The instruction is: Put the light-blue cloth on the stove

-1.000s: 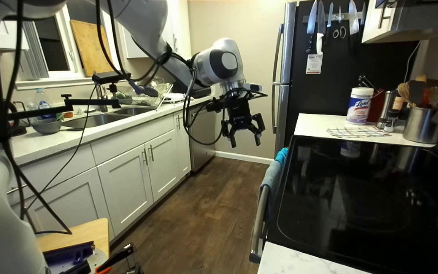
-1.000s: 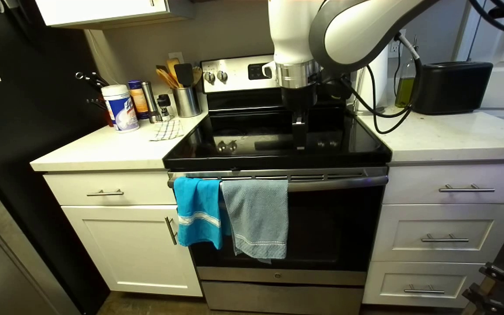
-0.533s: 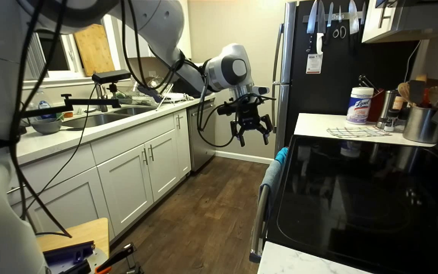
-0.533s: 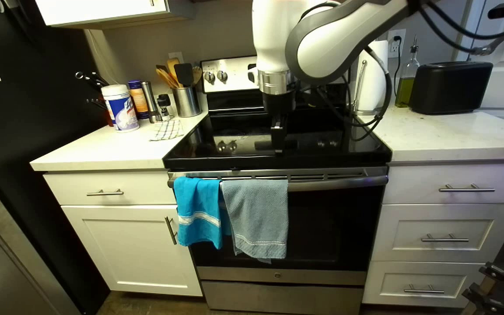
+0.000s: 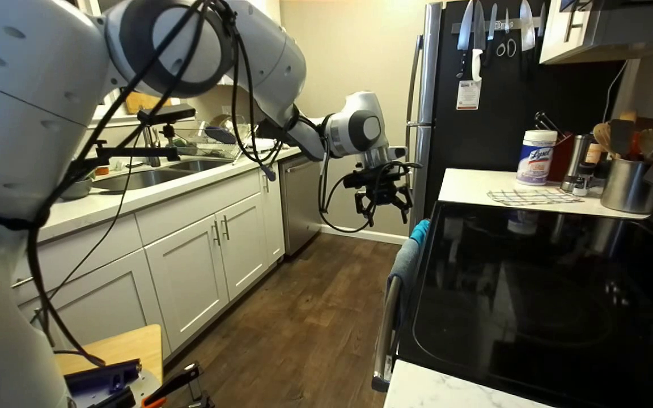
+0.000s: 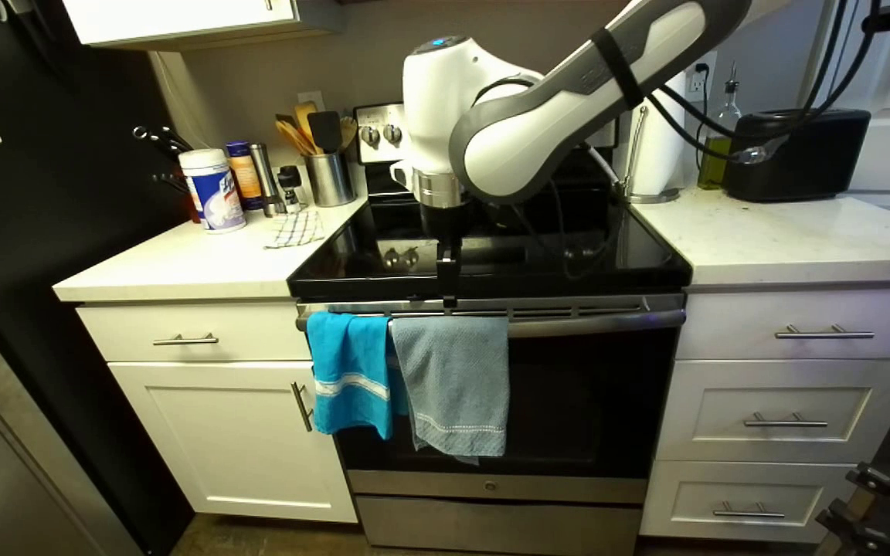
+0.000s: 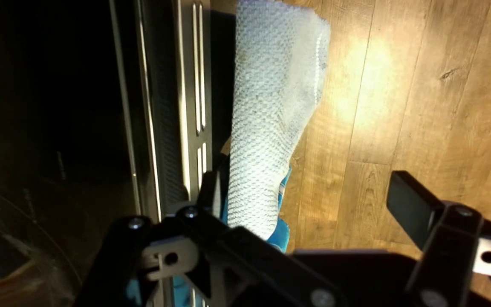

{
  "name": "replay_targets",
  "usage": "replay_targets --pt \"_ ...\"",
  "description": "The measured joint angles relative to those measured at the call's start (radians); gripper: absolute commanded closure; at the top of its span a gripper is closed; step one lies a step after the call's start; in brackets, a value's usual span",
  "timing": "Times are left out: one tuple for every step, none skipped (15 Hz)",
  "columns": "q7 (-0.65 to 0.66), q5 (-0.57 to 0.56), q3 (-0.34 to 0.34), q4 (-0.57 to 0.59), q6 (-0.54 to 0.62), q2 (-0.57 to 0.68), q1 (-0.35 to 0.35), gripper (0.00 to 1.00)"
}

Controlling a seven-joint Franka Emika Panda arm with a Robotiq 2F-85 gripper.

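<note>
Cloth, likely grey-blue one, draped over handle beside bluer towel. Gripper spread, holding nothing. Expect light, soft, limp, not fragile; may slide off handle if tugged. Best hold: crest over handle, fabric only, then lift onto stove.

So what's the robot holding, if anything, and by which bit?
Nothing is held: the tool is open, and the grey-blue cloth hangs over the oven handle.
</note>
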Motion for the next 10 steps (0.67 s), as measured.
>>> replay_targets --pt "-0.010 0.000 0.000 0.018 0.000 0.023 0.003 0.00" --pt "-0.017 0.001 0.000 0.036 0.000 0.045 0.005 0.00" --pt "-0.024 0.001 -0.001 0.051 0.000 0.065 0.005 0.00" --pt "-0.028 0.001 -0.001 0.065 0.000 0.084 0.005 0.00" --pt "-0.030 0.002 -0.002 0.077 0.000 0.101 0.005 0.00" --pt "-0.033 0.002 -0.004 0.088 0.001 0.117 0.005 0.00" --pt "-0.035 0.002 -0.004 0.097 0.003 0.131 0.005 0.00" --pt "-0.036 0.002 -0.005 0.108 0.003 0.144 0.005 0.00" --pt "-0.037 0.002 -0.006 0.116 0.003 0.156 0.005 0.00" --pt "-0.037 0.002 -0.006 0.123 0.003 0.166 0.005 0.00"
